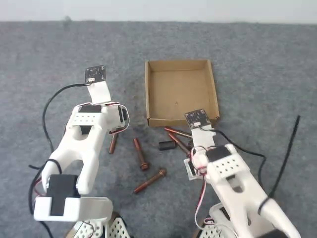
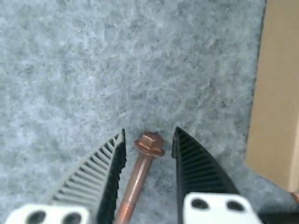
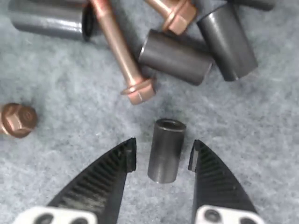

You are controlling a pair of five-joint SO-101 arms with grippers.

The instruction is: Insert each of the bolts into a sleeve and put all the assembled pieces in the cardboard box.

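Bolt and sleeve pickup, both arms set over their parts. Left gripper (image 2: 149,133) is partly open and holds nothing. Its jaws straddle a bolt (image 2: 139,175) lying flat on the table (image 2: 93,56), just off the box (image 2: 275,93) corner nearest that arm. The bolt head sits between the tips with gaps on both sides, so closing should pinch the shank just under the head.

Right gripper (image 3: 163,143) is also open and empty, jaws either side of a sleeve (image 3: 166,150) just outside the box wall that faces the arms, no contact. I can't tell if the sleeve stands or lies. Between it and the box is a loose heap of more sleeves (image 3: 175,56) and bolts (image 3: 120,49), several touching.

Likely reason for the split: one arm takes a bolt and the other a sleeve, to mate them.

Two stray bolts (image 1: 141,154) lie farther from the box than the heap.

Judged early in the task: nothing visibly assembled.
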